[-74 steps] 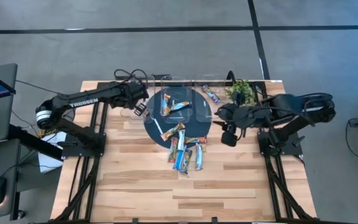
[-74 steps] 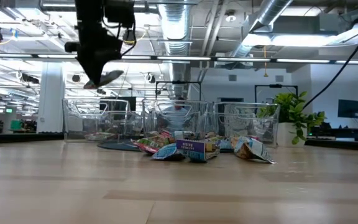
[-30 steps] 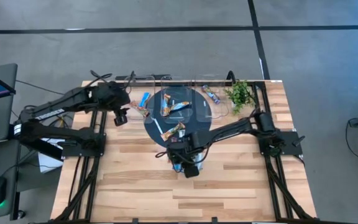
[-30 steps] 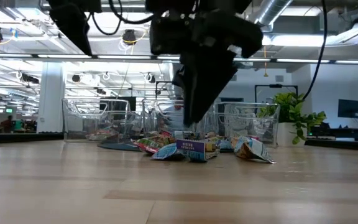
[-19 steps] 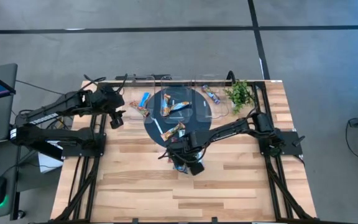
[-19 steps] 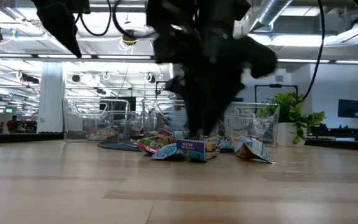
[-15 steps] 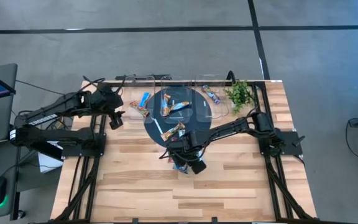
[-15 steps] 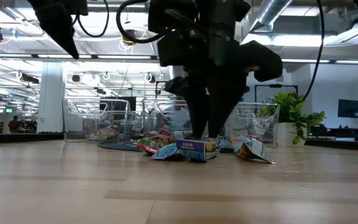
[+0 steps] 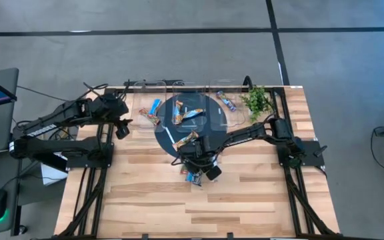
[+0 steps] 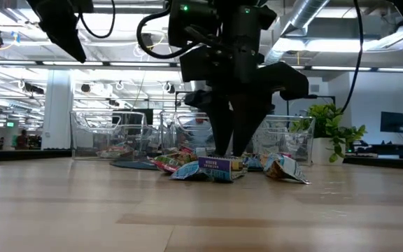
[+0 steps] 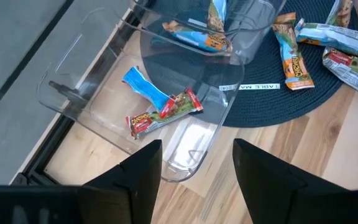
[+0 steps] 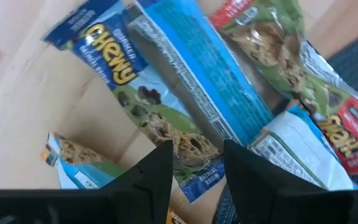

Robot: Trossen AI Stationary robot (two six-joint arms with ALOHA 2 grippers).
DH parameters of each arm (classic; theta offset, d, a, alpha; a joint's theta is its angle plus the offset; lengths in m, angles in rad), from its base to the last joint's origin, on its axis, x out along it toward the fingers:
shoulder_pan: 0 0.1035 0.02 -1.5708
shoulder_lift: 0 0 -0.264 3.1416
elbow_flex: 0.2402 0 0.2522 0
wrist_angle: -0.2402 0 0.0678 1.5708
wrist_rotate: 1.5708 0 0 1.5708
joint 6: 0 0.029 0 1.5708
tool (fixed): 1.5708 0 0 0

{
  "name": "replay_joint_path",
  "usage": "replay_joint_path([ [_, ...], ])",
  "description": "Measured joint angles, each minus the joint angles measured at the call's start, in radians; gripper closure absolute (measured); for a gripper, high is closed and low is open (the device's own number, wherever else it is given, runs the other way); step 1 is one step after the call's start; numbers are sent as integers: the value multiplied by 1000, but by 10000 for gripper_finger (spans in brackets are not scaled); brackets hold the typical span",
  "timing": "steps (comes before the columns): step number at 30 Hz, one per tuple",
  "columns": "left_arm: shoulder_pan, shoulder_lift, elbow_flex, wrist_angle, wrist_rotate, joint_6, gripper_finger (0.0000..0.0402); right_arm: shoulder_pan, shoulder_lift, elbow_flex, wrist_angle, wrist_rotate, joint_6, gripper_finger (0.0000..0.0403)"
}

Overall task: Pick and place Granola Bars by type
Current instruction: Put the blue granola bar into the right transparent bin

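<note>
Several Granola Bars lie in a loose pile (image 9: 191, 176) on the wood, just near of a round dark mat (image 9: 209, 127). My right gripper (image 12: 197, 168) is open and low over this pile. Its fingers stand either side of one end of a dark-blue "Chewy" bar (image 12: 135, 93), which lies beside a light-blue bar (image 12: 210, 81) and a red-and-green bar (image 12: 291, 68). My left gripper (image 11: 197, 165) hangs open above the left clear bin (image 11: 79, 102), in which a blue bar (image 11: 146, 87) and a red bar (image 11: 160, 112) lie flat. My right gripper points down at the dark-blue bar's end (image 12: 194, 152), one finger on each side of it. Whether the fingers touch the wrapper, I cannot tell. The bar lies flat on the wood.
Three clear bins stand in a row along the far edge: the middle one (image 9: 187, 110) and the right one (image 9: 227, 101) also hold bars. A small green plant (image 9: 257, 99) stands at the far right. An orange bar (image 9: 187, 140) and a thin white stick (image 9: 168, 137) lie on the mat.
My right gripper has come down from above the pile until its fingertips are among the bars, shifting a little toward the left. My left gripper has drawn back a little toward the table's left edge. The bars lie as before.
</note>
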Motion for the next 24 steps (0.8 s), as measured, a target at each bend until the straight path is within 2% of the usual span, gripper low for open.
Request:
replay_joint_path([
  [9,0,-5,0,0,0,-2,210,5,0,-1,16,-30,-41,269],
  [13,0,-5,0,0,0,-2,210,11,-1,-49,38,-81,-45,269],
  [17,0,-5,0,0,0,-2,210,27,-5,-65,48,-51,-53,269],
  [21,0,-5,0,0,0,-2,210,33,-5,-65,66,-47,-2,269],
  [24,0,-5,0,0,0,-2,210,32,-4,-66,65,-47,94,269],
])
